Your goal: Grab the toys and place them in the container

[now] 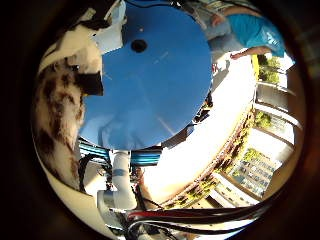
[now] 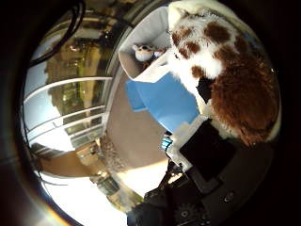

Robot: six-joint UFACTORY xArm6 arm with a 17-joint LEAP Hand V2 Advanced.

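A plush toy with white fur and brown spots (image 2: 221,66) lies close against the palm and fills much of the right thumb side palm view. It also shows in the right little finger side palm view (image 1: 55,100), above a round blue tabletop (image 1: 150,85). My right hand (image 1: 115,185) has its white fingers curled round the toy. A grey container (image 2: 127,64) stands beyond the blue surface (image 2: 165,99), with a small white toy (image 2: 143,52) inside it.
A person in a blue shirt (image 1: 245,30) is beyond the far rim of the tabletop. A pale floor (image 1: 215,125) and railings with greenery (image 1: 255,165) lie past the table. Black parts of the hand (image 2: 202,151) sit under the plush toy.
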